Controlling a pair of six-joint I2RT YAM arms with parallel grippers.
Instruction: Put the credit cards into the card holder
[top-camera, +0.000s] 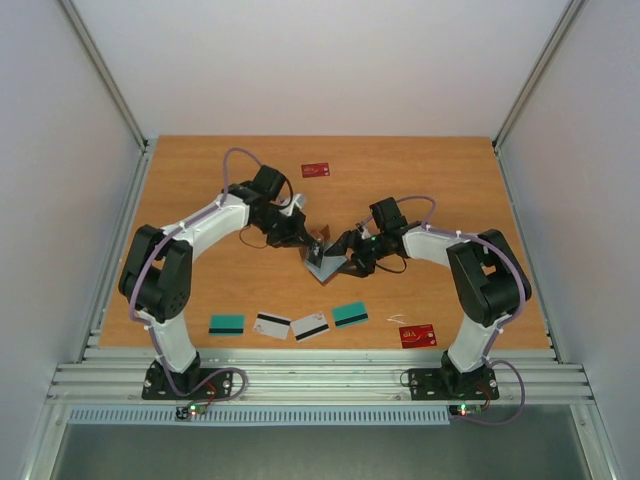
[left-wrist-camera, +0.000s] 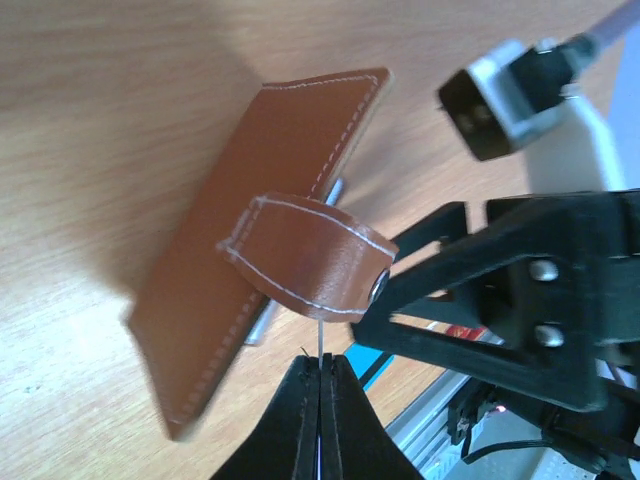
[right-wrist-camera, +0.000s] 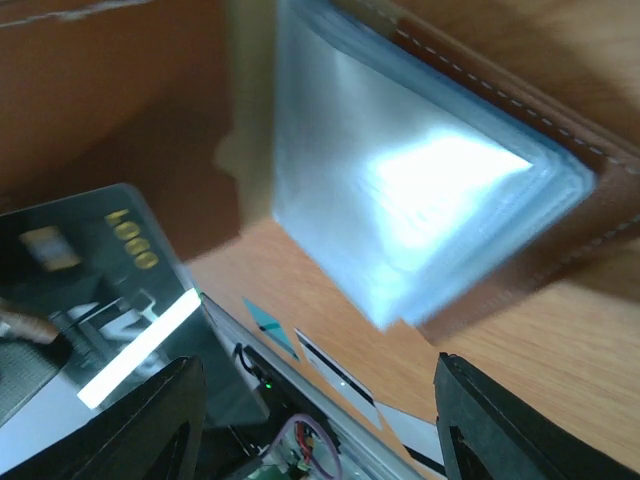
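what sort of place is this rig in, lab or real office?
Probably a lab robot test cell: a wooden tabletop boxed in by plain white panels, an aluminium rail along the near edge carrying both arm bases, and cards laid in a neat row.

Top view high behind, looking down, both wrist views close-up, all sharing the card holder (left-wrist-camera: 260, 200)

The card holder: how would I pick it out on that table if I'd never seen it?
Look to the middle of the wooden table, where the left arm and right arm reach toward each other. The card holder hangs open between them. Unlike the credit cards lying flat around it, it is brown leather with white stitching and a snap tab.
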